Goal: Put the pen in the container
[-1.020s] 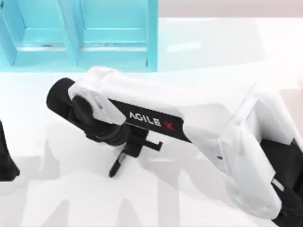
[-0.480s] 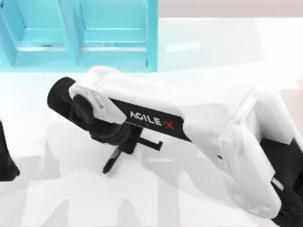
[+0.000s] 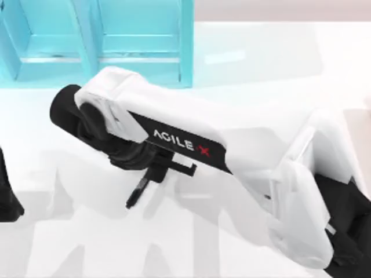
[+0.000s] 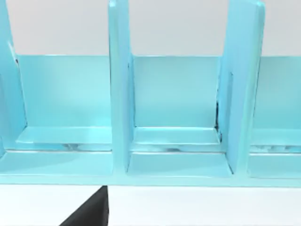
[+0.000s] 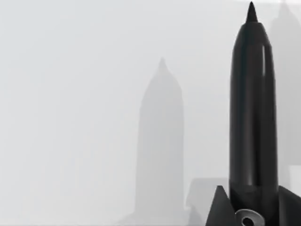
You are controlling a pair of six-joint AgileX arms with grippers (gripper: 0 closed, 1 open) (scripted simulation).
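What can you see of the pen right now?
The pen is slim, glossy black, plastic-looking, tapering to a fine pointed tip. The right gripper has its jaws shut on the lower barrel, dark fingers on both sides. In the top view the pen pokes out from under the wrist, slanting toward the table's left, short of the blue container.
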